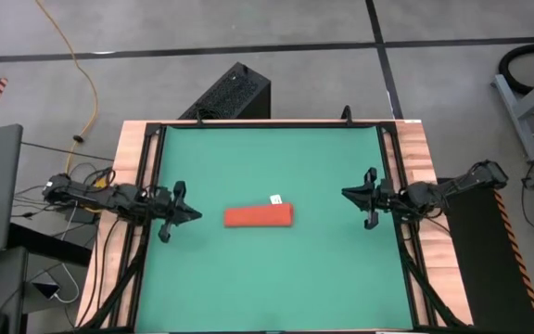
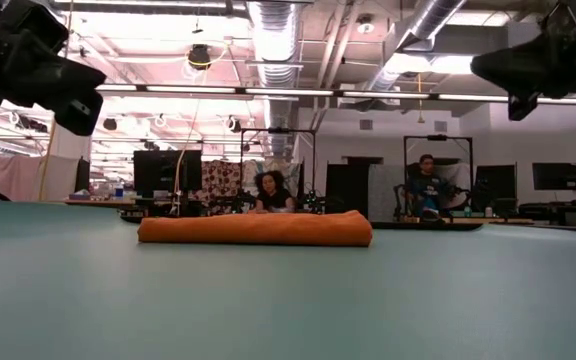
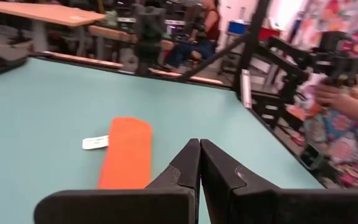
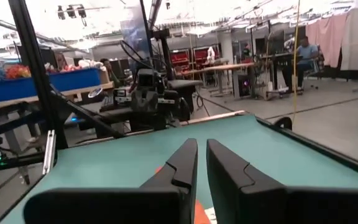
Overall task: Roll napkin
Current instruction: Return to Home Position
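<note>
Since the napkin (image 1: 259,217) lies as a compact bar near the middle of the green mat (image 1: 248,288), we judge the rolling itself to be complete. The cloth forms one long, low bundle, and the low view shows its edge rounded and its ends closed, with no loose flap standing up. A small white tag (image 1: 275,199) sticks out at the far long edge and rests flat on the mat.

We find the left gripper (image 1: 196,214) above the mat on the left side, well apart from the roll and pointing toward it. Its fingers are pressed together and carry nothing. The right gripper (image 1: 348,194) hangs above the right side, also well apart from the roll. Its fingers are drawn together with only a thin slit between them, and they too are empty.

We see neither arm touching the cloth. We therefore rate the task as nearly finished. What is left, in our judgement, is for both arms to park at their rest positions. The roll needs no correction as far as we can see.
</note>
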You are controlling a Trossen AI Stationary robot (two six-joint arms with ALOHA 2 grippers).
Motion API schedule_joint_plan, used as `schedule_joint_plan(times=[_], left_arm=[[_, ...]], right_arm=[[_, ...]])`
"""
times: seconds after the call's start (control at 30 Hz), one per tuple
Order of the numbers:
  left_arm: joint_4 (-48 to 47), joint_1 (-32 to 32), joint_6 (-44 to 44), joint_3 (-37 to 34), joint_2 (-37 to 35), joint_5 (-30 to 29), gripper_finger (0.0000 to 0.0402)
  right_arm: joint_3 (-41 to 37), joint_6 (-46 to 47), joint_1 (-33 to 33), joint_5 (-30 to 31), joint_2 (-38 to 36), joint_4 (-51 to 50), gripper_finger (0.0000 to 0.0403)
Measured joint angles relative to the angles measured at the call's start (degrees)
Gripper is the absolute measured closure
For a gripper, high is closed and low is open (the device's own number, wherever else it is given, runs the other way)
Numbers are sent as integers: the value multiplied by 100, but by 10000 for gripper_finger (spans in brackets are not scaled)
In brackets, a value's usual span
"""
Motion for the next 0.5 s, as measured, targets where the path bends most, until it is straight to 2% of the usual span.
schedule_joint_plan(times=[0.17, 0.4, 0.5], left_arm=[[-1, 0, 7, -2, 0, 364, 402], [-161, 0, -118, -6, 2, 218, 401], [-151, 0, -118, -9, 2, 273, 402]], right_arm=[[0, 44, -1, 0, -4, -332, 345], [-2, 56, -146, 157, -6, -893, 345], [-2, 448, -158, 142, -6, -1272, 345]])
